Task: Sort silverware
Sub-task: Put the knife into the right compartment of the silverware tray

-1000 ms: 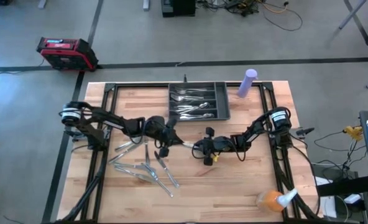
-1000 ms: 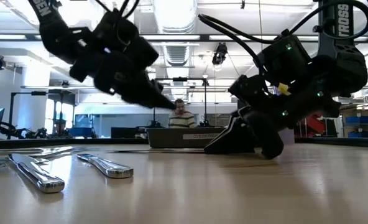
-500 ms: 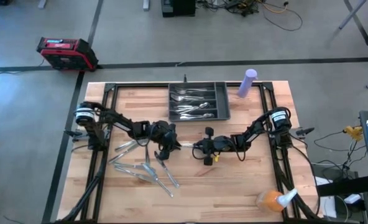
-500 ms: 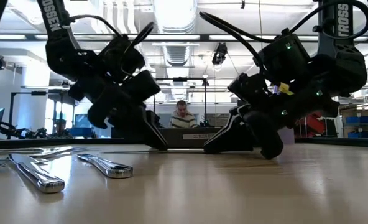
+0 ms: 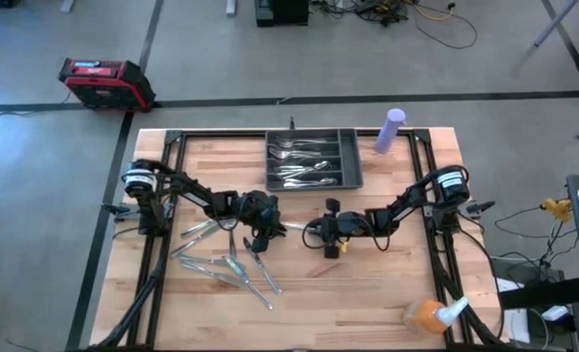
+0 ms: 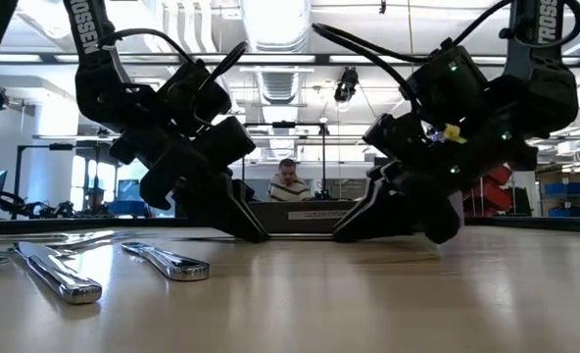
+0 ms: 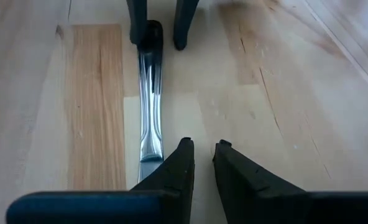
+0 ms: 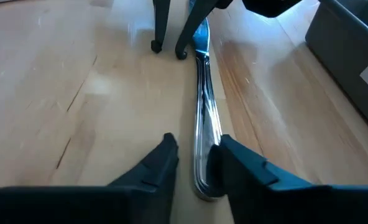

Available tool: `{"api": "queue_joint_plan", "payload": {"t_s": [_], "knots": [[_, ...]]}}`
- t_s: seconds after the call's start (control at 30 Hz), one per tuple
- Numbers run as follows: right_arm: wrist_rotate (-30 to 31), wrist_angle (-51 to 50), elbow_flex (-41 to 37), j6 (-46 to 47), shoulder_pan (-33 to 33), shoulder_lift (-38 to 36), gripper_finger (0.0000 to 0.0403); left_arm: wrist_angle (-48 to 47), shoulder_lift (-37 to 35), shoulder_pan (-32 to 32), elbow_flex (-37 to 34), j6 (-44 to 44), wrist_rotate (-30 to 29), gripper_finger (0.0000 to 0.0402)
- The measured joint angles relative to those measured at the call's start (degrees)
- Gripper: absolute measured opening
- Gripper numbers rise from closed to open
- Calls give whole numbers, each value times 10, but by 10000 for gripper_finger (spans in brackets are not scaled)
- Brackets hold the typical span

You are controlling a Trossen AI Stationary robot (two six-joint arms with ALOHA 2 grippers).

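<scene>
Glossy mirror-bright metal knife on smooth pale wooden table.

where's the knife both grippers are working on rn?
High view: the knife lies flat at table centre between the left gripper and right gripper, just in front of the tray.

The wooden desk carries a dark tray at its far edge. Just beside the tray stands a purple bottle. Loose silverware lies well apart from the tray. An orange bottle lies far from the tray, at the near corner.
</scene>
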Motion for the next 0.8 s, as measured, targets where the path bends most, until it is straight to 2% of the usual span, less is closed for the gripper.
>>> {"api": "queue_joint_plan", "payload": {"t_s": [0.13, 0.3, 0.43, 0.8], "knots": [[-16, 13, 1, 27, -10, 10, 150, -7, -10, 0, 3, 0, 0, 49], [-54, 34, 2, 59, -18, 18, 170, -19, -45, 0, 2, 1, -3, 50], [-57, 41, 2, 49, -20, 16, 168, -14, -85, 1, 5, 21, -3, 48], [-64, 24, 2, 30, -28, 2, 142, -25, -79, 3, 3, 36, -6, 48]]}}
